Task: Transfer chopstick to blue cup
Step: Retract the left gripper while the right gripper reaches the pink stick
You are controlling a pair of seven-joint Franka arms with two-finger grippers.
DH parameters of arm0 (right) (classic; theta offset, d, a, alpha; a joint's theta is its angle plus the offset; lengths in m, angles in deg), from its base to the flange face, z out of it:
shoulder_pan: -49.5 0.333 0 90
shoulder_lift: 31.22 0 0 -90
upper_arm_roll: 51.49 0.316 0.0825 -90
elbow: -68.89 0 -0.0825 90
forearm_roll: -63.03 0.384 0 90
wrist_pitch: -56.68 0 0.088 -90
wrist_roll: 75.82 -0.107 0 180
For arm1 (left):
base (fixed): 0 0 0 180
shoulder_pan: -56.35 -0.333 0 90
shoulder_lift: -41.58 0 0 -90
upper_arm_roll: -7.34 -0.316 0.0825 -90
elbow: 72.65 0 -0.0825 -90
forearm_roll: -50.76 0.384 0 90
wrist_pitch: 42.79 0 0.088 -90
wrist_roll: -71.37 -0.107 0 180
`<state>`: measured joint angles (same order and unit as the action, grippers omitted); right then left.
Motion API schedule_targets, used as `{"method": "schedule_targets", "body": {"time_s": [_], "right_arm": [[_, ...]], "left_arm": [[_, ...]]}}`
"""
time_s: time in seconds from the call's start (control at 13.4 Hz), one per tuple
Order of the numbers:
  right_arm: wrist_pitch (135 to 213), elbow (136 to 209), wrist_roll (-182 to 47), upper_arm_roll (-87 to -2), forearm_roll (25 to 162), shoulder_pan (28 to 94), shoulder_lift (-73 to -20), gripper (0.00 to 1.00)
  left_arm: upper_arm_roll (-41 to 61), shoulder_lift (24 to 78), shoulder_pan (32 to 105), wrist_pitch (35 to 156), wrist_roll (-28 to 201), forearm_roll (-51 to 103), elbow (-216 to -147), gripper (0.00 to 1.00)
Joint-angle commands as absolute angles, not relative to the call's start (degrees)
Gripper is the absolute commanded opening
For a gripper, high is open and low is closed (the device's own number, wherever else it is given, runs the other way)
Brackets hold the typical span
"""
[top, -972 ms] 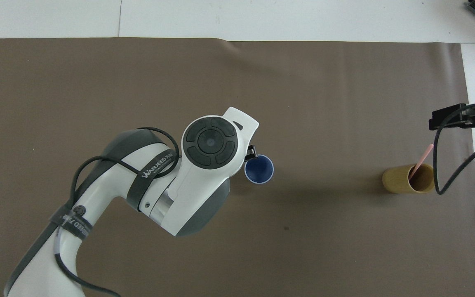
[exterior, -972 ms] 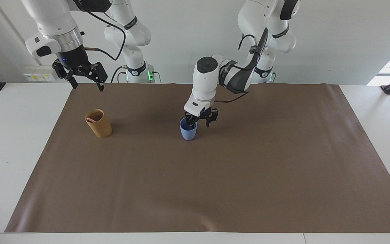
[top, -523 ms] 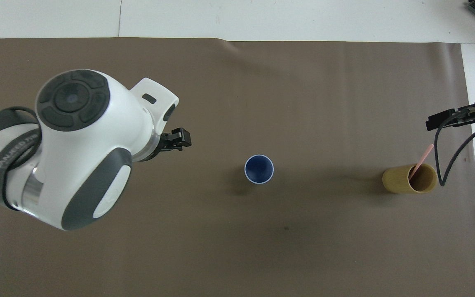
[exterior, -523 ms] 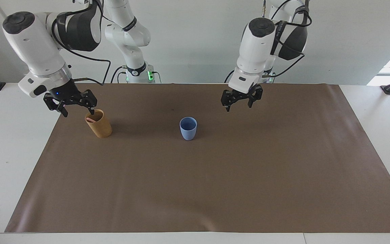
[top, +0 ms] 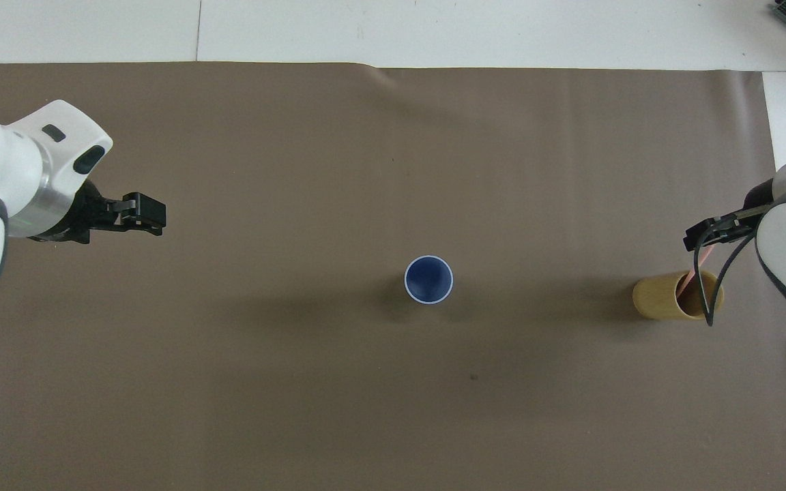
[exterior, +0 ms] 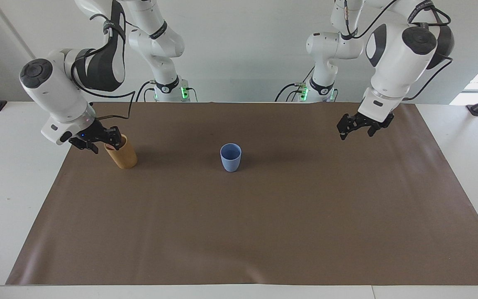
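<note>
At the tan cup | right gripper at its rim, closing on chopstick, grip unconfirmed | next: lift, carry to blue cup | left gripper open, moving away

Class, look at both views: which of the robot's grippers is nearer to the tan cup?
Right. The right gripper is at the tan cup's rim; the left gripper hangs over the mat at the left arm's end.

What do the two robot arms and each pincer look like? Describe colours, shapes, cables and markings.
Both arms are glossy white with rounded dark grey joint caps and black cables looped outside. Each ends in a silver wrist ring and a black two-fingered pincer: left pincer, right pincer.
</note>
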<state>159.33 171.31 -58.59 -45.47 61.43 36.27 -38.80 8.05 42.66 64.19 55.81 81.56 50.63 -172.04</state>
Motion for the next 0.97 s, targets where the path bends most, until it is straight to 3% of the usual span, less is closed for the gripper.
{"method": "schedule_targets", "body": {"time_s": [0.0,0.07,0.15,0.52,0.9], "right_arm": [[159.8,173.8,-56.1,-44.9,60.7,34.6,-36.7,0.30],[159.3,173.7,-55.0,-44.9,60.7,34.0,-36.7,0.12],[158.6,173.5,-54.0,-44.9,61.0,33.9,-36.7,0.00],[156.4,172.2,-54.1,-44.8,61.5,33.9,-34.9,0.00],[151.7,169.5,-55.6,-43.7,61.7,36.0,-27.2,0.00]], "left_arm": [[8.7,39.6,58.6,53.5,71.2,50.8,-173.1,1.00],[8.7,39.0,56.3,52.9,68.2,50.7,-172.8,1.00],[8.7,38.7,55.5,51.8,66.4,50.7,-171.6,1.00],[9.3,38.8,55.7,40.6,66.6,50.7,-160.0,1.00],[9.2,37.7,55.6,39.9,66.9,50.7,-160.1,1.00]]}}
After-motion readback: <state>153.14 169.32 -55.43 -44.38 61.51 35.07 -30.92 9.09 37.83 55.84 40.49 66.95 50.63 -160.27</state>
